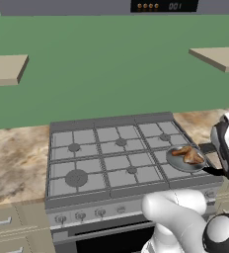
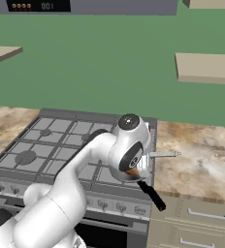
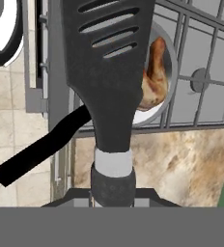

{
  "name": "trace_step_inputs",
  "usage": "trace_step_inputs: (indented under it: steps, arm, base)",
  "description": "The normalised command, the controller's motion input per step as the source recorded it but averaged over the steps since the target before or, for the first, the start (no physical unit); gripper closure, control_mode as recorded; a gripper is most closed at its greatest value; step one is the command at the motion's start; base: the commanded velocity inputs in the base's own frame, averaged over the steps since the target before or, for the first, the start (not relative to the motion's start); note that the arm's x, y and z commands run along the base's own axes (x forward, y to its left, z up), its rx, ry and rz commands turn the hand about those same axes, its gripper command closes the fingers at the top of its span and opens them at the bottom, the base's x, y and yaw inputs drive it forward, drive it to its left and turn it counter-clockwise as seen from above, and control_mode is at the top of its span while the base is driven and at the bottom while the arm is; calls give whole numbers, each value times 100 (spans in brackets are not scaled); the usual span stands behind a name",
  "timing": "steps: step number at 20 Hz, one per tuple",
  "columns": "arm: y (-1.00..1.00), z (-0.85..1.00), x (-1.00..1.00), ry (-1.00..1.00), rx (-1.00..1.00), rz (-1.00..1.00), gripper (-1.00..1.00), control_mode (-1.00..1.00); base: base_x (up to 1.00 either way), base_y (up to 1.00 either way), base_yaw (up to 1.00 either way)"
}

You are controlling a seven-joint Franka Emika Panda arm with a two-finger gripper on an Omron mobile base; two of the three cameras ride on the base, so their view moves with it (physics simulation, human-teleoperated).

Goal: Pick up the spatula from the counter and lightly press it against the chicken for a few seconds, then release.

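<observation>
Spatula (image 3: 109, 72) — black slotted blade, grey collar — clamped in the gripper (image 3: 112, 194) near chicken (image 3: 155, 79).

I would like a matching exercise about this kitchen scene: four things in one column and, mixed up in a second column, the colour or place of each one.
Column one:
1. spatula
2. chicken
3. pan
4. counter

Column two:
A. marbled brown, beside the stove
B. grey with a black handle, on the right side of the stove
C. dark, with slots in its blade
D. brown, lying in the pan

Right pairs: 1-C, 2-D, 3-B, 4-A.
</observation>
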Motion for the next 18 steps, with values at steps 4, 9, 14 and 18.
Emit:
trace_step_inputs:
  steps: [4,9,14,18]
  arm:
    - [14,0,4,13,-10,4,100,-100]
    - [13,0,17,12,-4,8,100,-100]
    - [3,0,7,2,0,10,100,-100]
    - [0,0,8,0,0,11,100,-100]
  base:
    - [0,0,0]
    - [0,0,0]
    - [0,0,0]
    - [0,0,0]
